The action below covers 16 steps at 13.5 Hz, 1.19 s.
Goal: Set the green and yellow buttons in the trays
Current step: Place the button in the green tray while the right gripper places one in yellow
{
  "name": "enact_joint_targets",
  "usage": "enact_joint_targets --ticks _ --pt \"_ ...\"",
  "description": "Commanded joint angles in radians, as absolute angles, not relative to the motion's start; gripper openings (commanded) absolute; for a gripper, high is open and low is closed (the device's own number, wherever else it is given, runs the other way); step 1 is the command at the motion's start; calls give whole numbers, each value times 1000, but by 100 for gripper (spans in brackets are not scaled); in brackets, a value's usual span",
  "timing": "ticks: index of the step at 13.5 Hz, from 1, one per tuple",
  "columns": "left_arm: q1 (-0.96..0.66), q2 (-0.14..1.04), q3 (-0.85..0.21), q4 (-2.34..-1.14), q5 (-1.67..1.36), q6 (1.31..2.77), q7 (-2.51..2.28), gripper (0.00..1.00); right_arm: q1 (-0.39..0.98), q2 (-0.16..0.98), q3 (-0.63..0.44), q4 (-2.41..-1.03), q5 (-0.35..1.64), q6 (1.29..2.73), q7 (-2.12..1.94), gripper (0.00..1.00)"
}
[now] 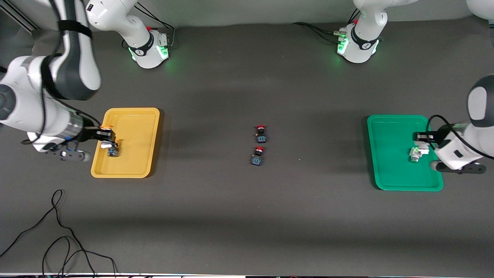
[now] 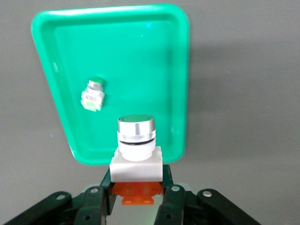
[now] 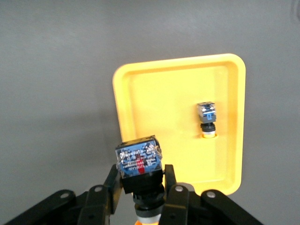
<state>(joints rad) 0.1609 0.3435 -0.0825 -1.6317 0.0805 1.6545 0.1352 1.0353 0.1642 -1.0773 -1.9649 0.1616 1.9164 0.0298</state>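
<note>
Right end effector [image 1: 105,135]: we see it held over the yellow tray [image 1: 133,116], at the tray's edge toward the right arm's end of the counter [image 1: 247,216]. In the right wrist view [image 3: 140,185] its fingers pinch a black-bodied button [image 3: 139,164], blue-labelled base up, yellow cap down.

Yellow tray: it lies at roughly 9 o'clock from the counter's middle. We find a second black-bodied button with yellow cap [image 3: 206,119] lying on its floor; in the front view this button [image 1: 112,151] sits just beside the end effector, nearer the front camera.

Left end effector [image 1: 421,136]: we see it held over the green tray [image 1: 389,123], at the tray's edge toward the left arm's end of the counter. In the left wrist view [image 2: 137,187] its fingers grip a white-bodied button [image 2: 136,145], green cap with silver ring.

Green tray: it lies at roughly 3 o'clock from the counter's middle. We find another white-bodied, green-capped button [image 2: 93,94] lying on its floor; the front view shows it [image 1: 415,154] just beside the end effector.

Red-capped buttons: two black-bodied units lie near the counter's middle, one [image 1: 261,133] farther from the front camera, one [image 1: 257,156] nearer, close together, well apart from both trays.

Cables [image 1: 58,231]: we see loose black leads at about 8 o'clock on the counter.
</note>
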Motion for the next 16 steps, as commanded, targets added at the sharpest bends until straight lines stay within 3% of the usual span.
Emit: enact_joint_targets --ticks 1,3,5,7,9,10,11,13,14,15,16 --pt "179 324 -97 -1852 106 1898 163 0 1045 103 -1100 -2220 146 2191 -58 27" --pt "190 325 -97 -2019 104 2136 161 0 1034 132 -1100 -2340 181 2380 -93 27" --pt "199 339 -97 -2147 104 2337 163 0 1037 210 -1092 -2370 237 2442 -97 27" --pt "202 359 -97 -2209 106 2457 163 0 1046 300 -1069 -2368 344 2459 -147 27" --pt "204 377 -97 -2218 104 2482 161 0 1037 397 -1023 -2367 551 2480 -285 27" --pt "203 379 -97 -2217 104 2482 149 79 1038 446 -1005 -2365 657 2480 -360 27" --pt "204 371 -97 -2215 104 2476 149 100 1045 483 -999 -2364 746 2480 -424 27" --pt "202 336 -98 -2210 104 2453 153 100 1049 492 -999 -2359 772 2471 -436 30" --pt "202 298 -98 -2207 104 2415 163 100 1049 489 -1000 -2349 772 2470 -431 52" --pt "204 244 -100 -2200 104 2357 167 100 1045 488 -1000 -2335 773 2467 -428 83" --pt "195 180 -103 -2175 104 2268 167 100 1049 485 -1003 -2332 773 2453 -425 100"
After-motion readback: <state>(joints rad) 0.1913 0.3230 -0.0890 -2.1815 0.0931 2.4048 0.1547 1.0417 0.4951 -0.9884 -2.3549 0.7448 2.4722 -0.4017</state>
